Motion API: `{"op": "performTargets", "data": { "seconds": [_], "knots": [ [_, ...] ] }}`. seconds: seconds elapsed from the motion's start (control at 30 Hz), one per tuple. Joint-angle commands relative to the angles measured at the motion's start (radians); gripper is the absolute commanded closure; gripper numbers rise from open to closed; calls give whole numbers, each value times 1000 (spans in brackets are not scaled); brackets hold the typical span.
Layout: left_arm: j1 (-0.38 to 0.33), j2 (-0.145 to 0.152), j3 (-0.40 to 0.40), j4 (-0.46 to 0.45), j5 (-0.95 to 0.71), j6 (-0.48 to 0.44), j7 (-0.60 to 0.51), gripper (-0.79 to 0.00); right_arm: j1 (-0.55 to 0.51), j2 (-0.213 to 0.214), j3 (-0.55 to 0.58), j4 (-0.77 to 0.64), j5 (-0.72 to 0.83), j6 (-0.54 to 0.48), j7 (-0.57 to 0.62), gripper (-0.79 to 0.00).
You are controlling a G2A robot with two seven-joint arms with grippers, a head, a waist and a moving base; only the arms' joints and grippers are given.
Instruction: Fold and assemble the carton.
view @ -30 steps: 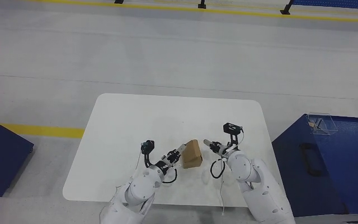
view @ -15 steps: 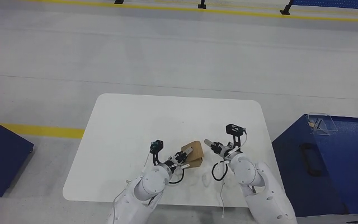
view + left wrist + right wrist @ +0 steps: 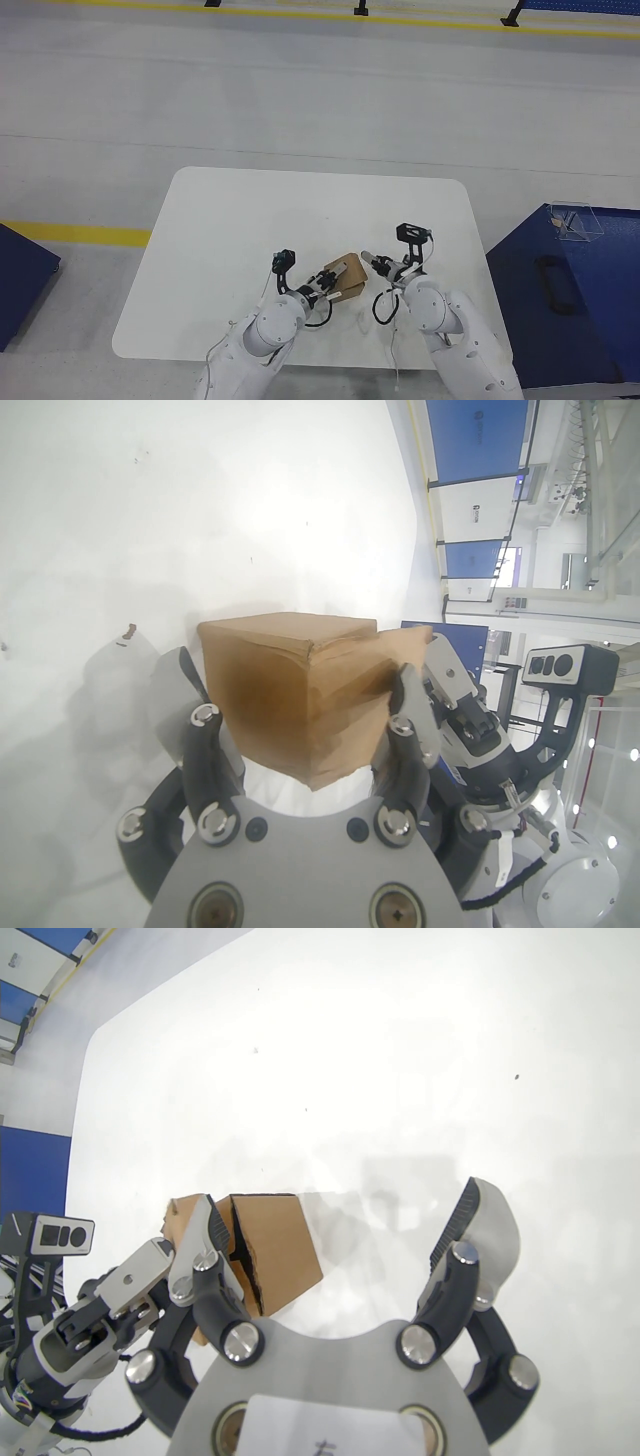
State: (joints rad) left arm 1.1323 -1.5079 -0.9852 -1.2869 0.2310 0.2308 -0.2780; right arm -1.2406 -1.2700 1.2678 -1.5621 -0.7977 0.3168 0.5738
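**Top view.** The carton (image 3: 344, 275) lay on the white table (image 3: 210, 230), in its near half, a little right of centre. It was brown, partly folded and tilted. The left gripper (image 3: 324, 286) came in from the near left and met the carton's left side. The right gripper (image 3: 369, 259) stood just beside the carton's right side. Finger positions were too small to read here.

**Left wrist view.** The carton (image 3: 290, 695) sat between the left gripper's (image 3: 290, 680) two fingers (image 3: 407, 720), one corner edge pointing toward the camera. One finger was pressed against each of two opposite faces, so the fingers were closed onto the carton. A loose flap stuck out from the carton's far edge toward the right gripper (image 3: 445, 685), which was close behind it. The table (image 3: 150, 500) lay beyond. Whether the carton rested on the table or was held just above it could not be told.

**Right wrist view.** The right gripper (image 3: 340, 1193) had its fingers (image 3: 480, 1223) spread wide, holding nothing. The carton (image 3: 272, 1248) lay just beyond one fingertip, partly hidden by that finger and off to one side of the gap. A dark, unclosed seam ran down the face toward the camera. The left gripper (image 3: 150, 1263) held the carton's other side. The table (image 3: 400, 1053) stretched away behind.
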Motion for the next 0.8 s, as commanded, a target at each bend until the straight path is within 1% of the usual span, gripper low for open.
{"op": "performTargets", "data": {
  "seconds": [0.0, 0.07, 0.1, 0.17, 0.27, 0.43, 0.5, 0.63, 0.77],
  "knots": [
    [2, 0, -3, 0, -4, -8, 0, -536, 2, 0, 7, 0, 12, -4, 11, -785],
    [3, 0, -5, 1, -7, -13, -3, -474, 2, 1, 9, -2, 12, -13, 21, -785],
    [3, 0, -5, 1, -7, -14, -3, -456, 0, 2, 7, -4, 7, -17, 24, -785],
    [3, 0, -6, 1, -8, -15, -5, -462, -3, 1, 1, -6, -3, -19, 25, -785],
    [3, 0, -8, 1, -9, -16, -5, -449, -3, 1, -8, -3, -18, -18, 22, -785],
    [4, 0, -8, 0, -10, -20, -8, -468, 2, -5, -6, 11, -32, 38, -50, -785],
    [5, 0, -8, -2, -9, -22, -8, -489, 8, -7, -16, 21, -47, 50, -51, -785],
    [8, 0, -9, -7, -7, -25, -10, -493, 12, -9, -42, 30, -78, 47, -42, -785],
    [10, 0, -10, -9, -7, -25, -13, -477, 5, -12, -53, 20, -82, 38, -37, -785]
  ]
}}
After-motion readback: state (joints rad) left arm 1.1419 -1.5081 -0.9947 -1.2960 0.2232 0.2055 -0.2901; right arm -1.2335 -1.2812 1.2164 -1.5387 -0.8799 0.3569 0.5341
